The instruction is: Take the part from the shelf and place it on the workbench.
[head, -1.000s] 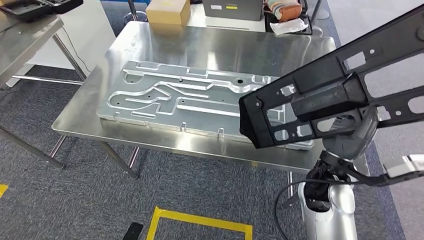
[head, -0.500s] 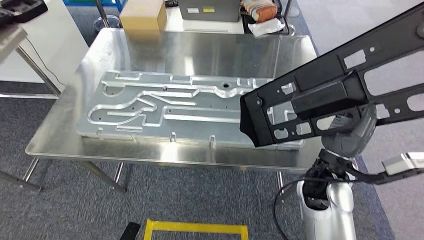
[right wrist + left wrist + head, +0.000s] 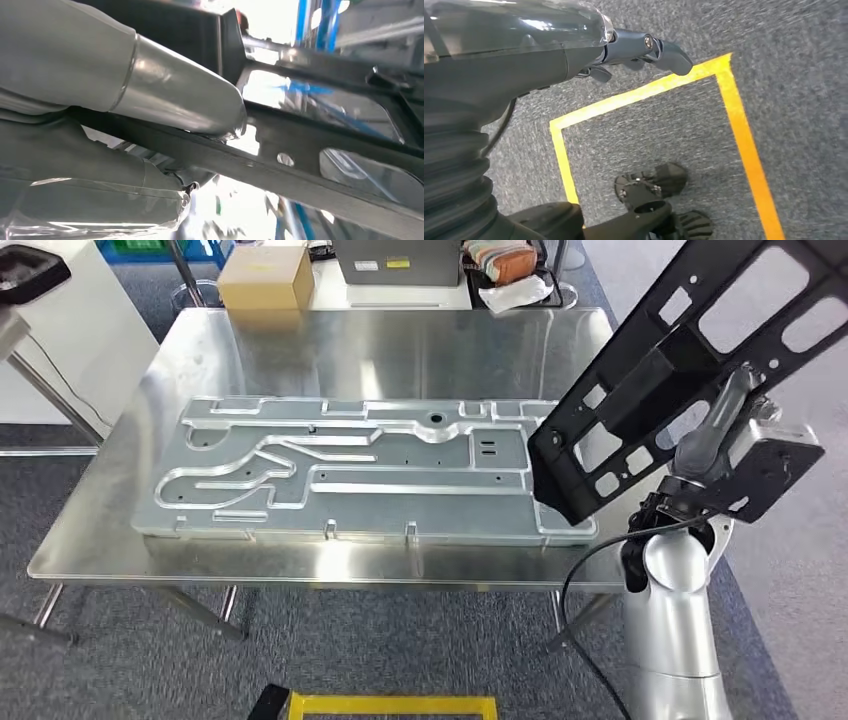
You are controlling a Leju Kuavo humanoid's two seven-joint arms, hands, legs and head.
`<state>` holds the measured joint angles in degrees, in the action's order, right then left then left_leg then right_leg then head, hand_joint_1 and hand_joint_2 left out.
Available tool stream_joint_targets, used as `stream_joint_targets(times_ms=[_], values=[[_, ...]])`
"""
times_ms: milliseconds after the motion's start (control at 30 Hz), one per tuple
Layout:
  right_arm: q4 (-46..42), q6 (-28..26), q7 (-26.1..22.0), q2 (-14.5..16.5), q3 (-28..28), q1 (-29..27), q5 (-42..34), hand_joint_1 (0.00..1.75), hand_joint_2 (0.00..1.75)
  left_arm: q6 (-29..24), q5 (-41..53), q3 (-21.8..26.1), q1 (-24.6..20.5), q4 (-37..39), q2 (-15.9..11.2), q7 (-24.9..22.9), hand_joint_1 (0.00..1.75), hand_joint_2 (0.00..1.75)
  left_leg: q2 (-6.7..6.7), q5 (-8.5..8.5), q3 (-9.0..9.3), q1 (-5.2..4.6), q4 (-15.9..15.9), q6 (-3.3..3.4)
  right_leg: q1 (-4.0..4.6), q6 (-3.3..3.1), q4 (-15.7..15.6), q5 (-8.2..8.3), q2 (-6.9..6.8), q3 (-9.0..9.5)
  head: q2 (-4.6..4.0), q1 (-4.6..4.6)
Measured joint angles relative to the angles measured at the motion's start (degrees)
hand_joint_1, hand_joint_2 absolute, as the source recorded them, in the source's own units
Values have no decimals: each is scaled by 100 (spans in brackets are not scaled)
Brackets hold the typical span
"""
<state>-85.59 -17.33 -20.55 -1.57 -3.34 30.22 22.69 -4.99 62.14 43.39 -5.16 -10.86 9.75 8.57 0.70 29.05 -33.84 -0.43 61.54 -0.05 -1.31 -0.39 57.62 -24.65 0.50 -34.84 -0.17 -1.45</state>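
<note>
Right wrist view shows the right hand [image 3: 150, 100] up close, its thick grey thumb pressed on a bar of the black part [image 3: 320, 150], so this hand holds the part tight. In the head view the right hand [image 3: 725, 425] sits at the right side of the frame, behind the part [image 3: 640, 390]. The part is a long black frame with many holes cut in it. It is up in the air and tilted, running from the upper right corner down to the middle right. Its low end hangs over the right end of the big metal plate [image 3: 350, 465], and I cannot tell if they touch. The plate has grooves in it and lies flat on the shiny workbench [image 3: 420, 350], which takes up the middle of the frame. A brown box [image 3: 265, 280] sits at the top left, at the far edge of the workbench.

In the left wrist view the left hand [image 3: 644, 50] hangs over grey carpet with yellow tape [image 3: 744, 150]. Its dark fingers are curled and hold nothing.
</note>
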Motion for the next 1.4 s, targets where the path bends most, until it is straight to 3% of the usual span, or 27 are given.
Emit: stream_joint_targets(times_ms=[100, 133, 167, 233, 300, 333, 433, 500, 600, 633, 667, 700, 767, 833, 900, 1000, 1100, 1133, 1167, 1200, 1267, 1300, 1333, 1400], values=[[692, -730, 282, -120, -183, 796, 1160, 175, 0, 27, 63, 0, -17, 0, 3, -43, 0, 175, -15, 388, -641, 79, 1118, -83, -2, -29, -3, -33, -4, 37, 0, -2], [920, -975, 402, -145, -268, 1018, 1592, 175, 0, 33, 85, 0, -17, 0, 4, -57, 0, 175, -20, 376, -790, 99, 1312, -104, -2, -26, 0, -51, 0, 54, 0, -2], [1150, -1176, 561, -165, -365, 1241, 2105, 175, 0, 43, 106, -1, -19, 0, 4, -69, 0, 175, -25, 237, -832, 113, 1276, -117, -4, -17, 5, -75, 7, 83, 0, -1], [1612, -1434, 1006, -191, -596, 1710, 3367, 175, 0, 66, 153, -8, -29, 0, 4, -82, 0, 175, -37, -293, -613, 128, 588, -112, -12, 13, 17, -144, 20, 166, 0, -1], [2062, -1505, 1454, -207, -855, 2207, 4547, 175, 0, 93, 194, -16, -54, 0, 7, -88, 0, 175, -50, -614, -324, 108, -107, -70, 2, 63, 31, -205, 37, 217, 0, 0], [2258, -1509, 1604, -213, -967, 2421, 4919, 175, 0, 104, 206, -18, -71, 0, 9, -90, 0, 175, -52, -637, -258, 96, -264, -45, 10, 93, 33, -220, 40, 219, 0, 0], [2772, -1496, 1837, -196, -1211, 2918, 5483, 175, 0, 127, 221, -20, -112, 0, 27, -91, 0, 175, -33, -579, -221, 96, -344, 40, 13, 192, 30, -255, 20, 219, 0, 1], [3124, -1485, 1935, -132, -1368, 3212, 5882, 175, 0, 135, 227, -20, -131, 0, 50, -89, 0, 175, -29, -571, -160, 112, -404, 109, 6, 229, 305, -412, -9, 105, 0, 1], [3682, -1482, 2093, 51, -1699, 3499, 6444, 175, 0, 139, 240, -22, -166, 0, 88, -96, 0, 175, -36, -519, -86, 106, -424, 174, 9, 243, 1421, -805, -22, -529, 0, 1], [3876, -1487, 2181, 130, -1861, 3543, 6561, 175, 0, 134, 243, -22, -172, 0, 98, -103, 0, 175, -35, -492, -56, 102, -421, 181, 10, 242, 1672, -816, -22, -711, 0, 1], [4072, -1493, 2280, 214, -2052, 3576, 6632, 175, 0, 126, 245, -22, -176, 0, 108, -113, 0, 175, -30, -460, -18, 100, -417, 179, 9, 233, 1704, -707, -23, -792, 0, 1], [4256, -1499, 2374, 299, -2255, 3602, 6667, 175, 0, 112, 246, -22, -179, 0, 115, -123, 0, 175, -24, -424, 29, 97, -411, 172, 11, 214, 1504, -491, -23, -756, 0, 1], [4602, -1507, 2534, 488, -2679, 3662, 6696, 175, 0, 78, 235, -21, -184, 1, 139, -139, 0, 175, -12, -343, 116, 82, -395, 144, 36, 141, 750, 21, -22, -488, 0, -1], [4916, -1509, 2658, 689, -3100, 3720, 6715, 175, 0, 41, 215, -19, -204, 3, 167, -156, 0, 175, -12, -287, 137, 67, -378, 94, 79, 77, 209, 219, -20, -278, 0, -1], [5154, -1512, 2742, 853, -3450, 3736, 6726, 175, 0, 21, 203, -17, -224, 3, 187, -169, 0, 175, -17, -260, 130, 68, -384, 30, 106, 40, 76, 165, -13, -233, 0, 0], [5353, -1514, 2778, 1008, -3721, 3767, 6728, 175, 0, 11, 195, -17, -227, 2, 204, -170, 0, 175, -27, -107, 70, 91, -194, -69, 54, -27, -13, 121, -31, -122, 0, -1], [5522, -1515, 2774, 1100, -3876, 3812, 6727, 175, 0, 8, 186, -17, -220, 2, 202, -170, 0, 175, -36, 299, -502, 134, 887, -161, 39, -83, -38, 53, -42, -15, 0, -3], [5568, -1515, 2759, 1122, -3918, 3808, 6727, 175, 0, 7, 185, -17, -214, 2, 201, -171, 0, 175, -37, 347, -703, 150, 1183, -184, 39, -84, -35, 26, -34, 11, 0, -3], [5609, -1514, 2726, 1141, -3951, 3802, 6727, 175, 0, 3, 184, -17, -210, 2, 199, -176, 0, 175, -37, 272, -812, 166, 1269, -204, 37, -74, -29, -3, -26, 42, 0, -2], [5650, -1510, 2676, 1164, -3982, 3797, 6727, 175, 0, -5, 179, -17, -209, 2, 198, -186, 0, 175, -40, 71, -804, 182, 1111, -218, 31, -58, -19, -40, -17, 81, 0, -2], [5740, -1495, 2558, 1249, -4054, 3780, 6727, 175, 0, -24, 154, -12, -210, 3, 197, -225, 0, 175, -52, -447, -546, 209, 358, -241, 17, -8, 13, -136, -1, 168, 0, -2], [5792, -1482, 2508, 1315, -4104, 3762, 6727, 175, 0, -26, 134, -7, -212, 4, 199, -247, 0, 175, -51, -607, -405, 202, 22, -236, 19, 22, 37, -176, 14, 190, 0, -2], [5844, -1468, 2469, 1384, -4153, 3728, 6727, 175, 0, -22, 118, -1, -219, 5, 201, -268, 0, 175, -52, -655, -310, 194, -188, -211, 28, 51, 55, -202, 27, 190, 0, -2], [5955, -1434, 2404, 1510, -4248, 3610, 6730, 175, 0, -4, 107, 13, -232, 7, 209, -291, 0, 175, -31, -609, -254, 185, -305, -153, 54, 70, 76, -218, 44, 169, 0, -2]])
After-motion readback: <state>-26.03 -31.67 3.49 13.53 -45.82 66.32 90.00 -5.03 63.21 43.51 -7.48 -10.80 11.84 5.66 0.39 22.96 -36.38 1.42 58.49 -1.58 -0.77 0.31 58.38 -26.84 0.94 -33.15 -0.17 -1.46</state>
